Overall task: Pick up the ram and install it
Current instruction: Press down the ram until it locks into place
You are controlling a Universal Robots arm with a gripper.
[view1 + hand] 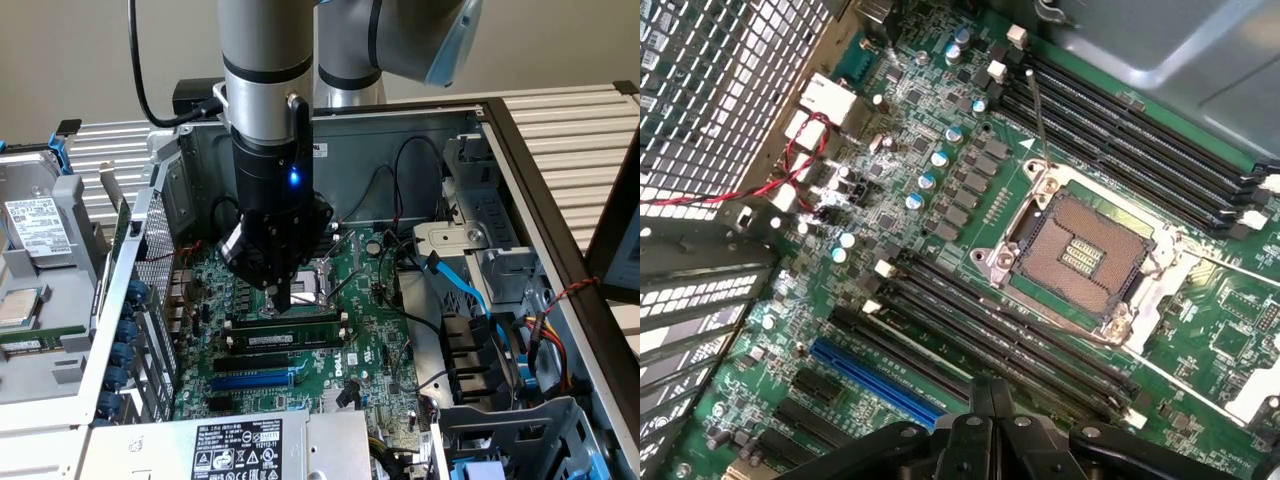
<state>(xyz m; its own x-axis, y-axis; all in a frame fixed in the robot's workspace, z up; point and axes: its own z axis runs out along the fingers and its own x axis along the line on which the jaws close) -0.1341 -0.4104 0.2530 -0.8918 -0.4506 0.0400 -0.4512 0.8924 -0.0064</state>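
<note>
In the exterior view, the gripper (281, 297) hangs inside the open computer case (470, 130), fingers pinched together with nothing between them, tips just above one ram (285, 324) lying along a slot on the motherboard (370, 350). Beside it sits a black slot (290, 341), then one blue expansion slot (255, 380). In the wrist view, one bare CPU socket (1080, 255) sits between two banks of black memory slots (1010, 335).
</note>
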